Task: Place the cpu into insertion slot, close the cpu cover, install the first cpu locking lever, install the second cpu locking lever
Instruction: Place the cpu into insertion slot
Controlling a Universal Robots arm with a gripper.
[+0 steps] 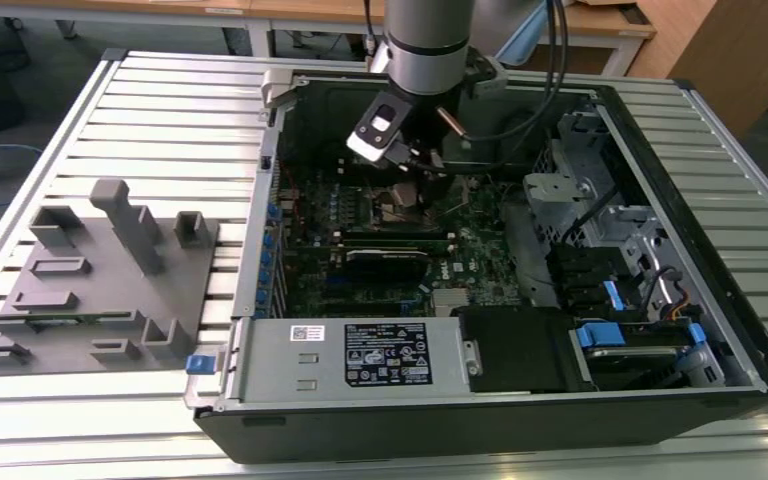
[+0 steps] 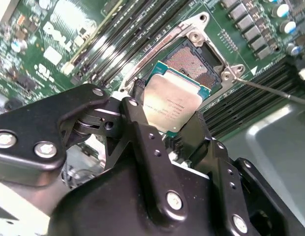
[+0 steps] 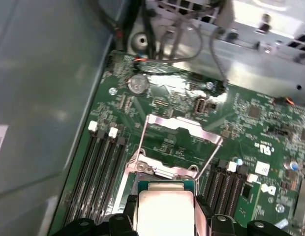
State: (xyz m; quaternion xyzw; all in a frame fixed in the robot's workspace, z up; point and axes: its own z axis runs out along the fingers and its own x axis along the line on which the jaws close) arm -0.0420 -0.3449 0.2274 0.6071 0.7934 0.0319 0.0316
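Arm [image 1: 427, 40] hangs straight down, gripper [image 2: 162, 118] pinching the cpu [image 2: 176, 101] by its edges, tilted just above the open socket [image 2: 197, 61].

Open black computer case [image 1: 491, 432] lying on slatted metal table [image 1: 157, 100], grey moulded fixture [image 1: 104, 280] beside it at the exterior view's left; inside, silver power supply [image 1: 357, 355], green motherboard [image 3: 251, 113] carrying coin cell [image 3: 138, 84] and black memory slots [image 3: 101, 167].
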